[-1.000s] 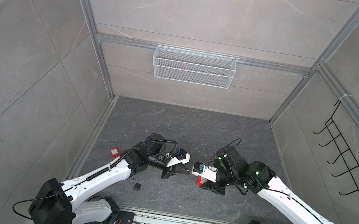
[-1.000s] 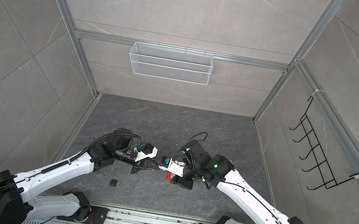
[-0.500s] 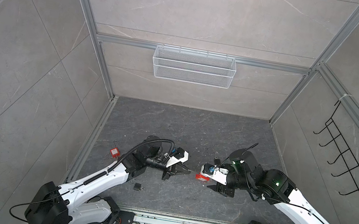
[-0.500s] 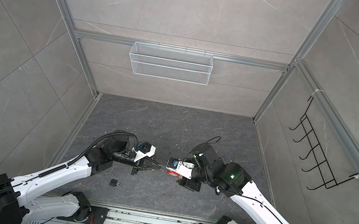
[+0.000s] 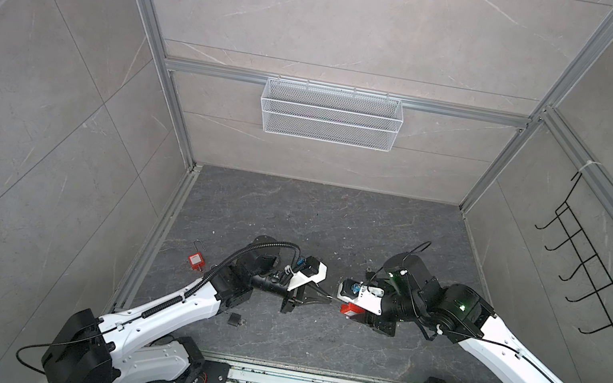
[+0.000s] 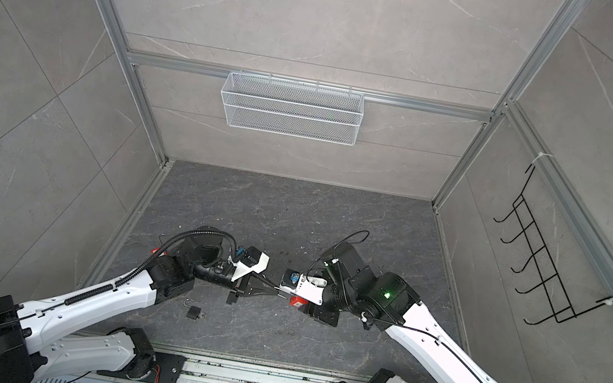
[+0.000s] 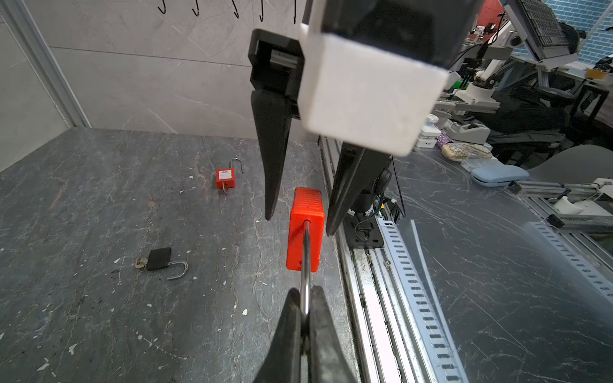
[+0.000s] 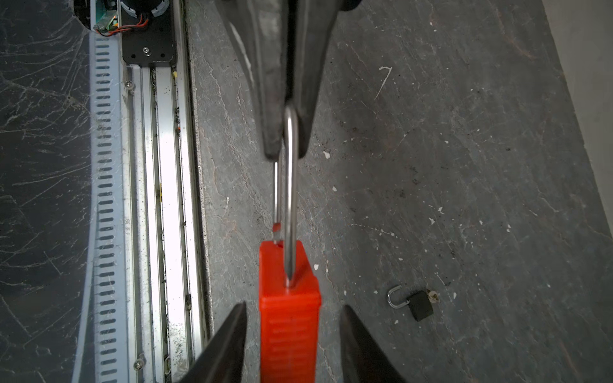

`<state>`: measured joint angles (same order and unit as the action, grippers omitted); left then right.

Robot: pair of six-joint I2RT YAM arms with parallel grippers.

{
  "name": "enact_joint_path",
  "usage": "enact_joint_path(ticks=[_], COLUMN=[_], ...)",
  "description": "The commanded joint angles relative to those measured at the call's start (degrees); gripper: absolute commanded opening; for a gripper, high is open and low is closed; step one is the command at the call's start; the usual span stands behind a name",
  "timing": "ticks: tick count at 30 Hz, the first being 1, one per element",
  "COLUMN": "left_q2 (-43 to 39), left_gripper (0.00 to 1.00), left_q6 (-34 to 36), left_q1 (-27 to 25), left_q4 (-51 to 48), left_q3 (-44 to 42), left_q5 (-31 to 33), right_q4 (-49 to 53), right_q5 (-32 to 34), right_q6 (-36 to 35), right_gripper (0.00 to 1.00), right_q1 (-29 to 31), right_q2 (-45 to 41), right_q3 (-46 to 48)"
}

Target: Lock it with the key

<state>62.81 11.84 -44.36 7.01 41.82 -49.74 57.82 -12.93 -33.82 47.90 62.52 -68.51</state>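
Left hand (image 7: 306, 293) pinches the red plastic padlock (image 7: 314, 232) by its steel shackle (image 8: 291, 199); right hand (image 8: 294, 306) open astride it. Closing unevenly, we could twist it loose.

Three padlocks are counted: two red, the raised red padlock (image 7: 305, 228) and the red padlock on the floor (image 7: 225, 178), and one black padlock (image 7: 159, 259). Keys are counted at the red and black padlocks on the floor, along with two robot arms, the left arm (image 5: 166, 312) and the right arm (image 5: 513, 358), each fitted with one gripper, the left gripper (image 7: 306, 295) and the right gripper (image 8: 293, 305). One white wire basket (image 5: 329, 120) and one black wire rack (image 5: 598, 275) with five hooks are also counted.
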Motion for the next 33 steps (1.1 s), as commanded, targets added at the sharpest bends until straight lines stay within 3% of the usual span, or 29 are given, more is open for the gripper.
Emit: enact_joint_path(ticks=[1, 18, 24, 33], left_q2=[-1.88, -0.95, -1.23, -3.13], left_gripper=[0.0, 0.0, 0.0, 0.0], left_q6=[-1.45, -2.39, 0.98, 5.65], left_q1=[-0.38, -1.69, -3.65, -6.35], left_q4=[3.92, 3.89, 3.89, 3.89], left_q3=[0.44, 1.21, 0.98, 0.54], left_q5=[-1.33, -2.03, 1.32, 6.4], right_q4=[-0.09, -1.34, -1.02, -0.5], right_q5=[-0.95, -7.19, -13.34, -15.56], right_q6=[0.71, 0.06, 0.78, -0.19], right_gripper=[0.42, 0.19, 0.17, 0.17], right_q1=[0.27, 0.34, 0.31, 0.34], right_q2=[-0.9, -1.81, -0.88, 0.37], right_q3=[0.79, -0.04, -1.63, -2.37])
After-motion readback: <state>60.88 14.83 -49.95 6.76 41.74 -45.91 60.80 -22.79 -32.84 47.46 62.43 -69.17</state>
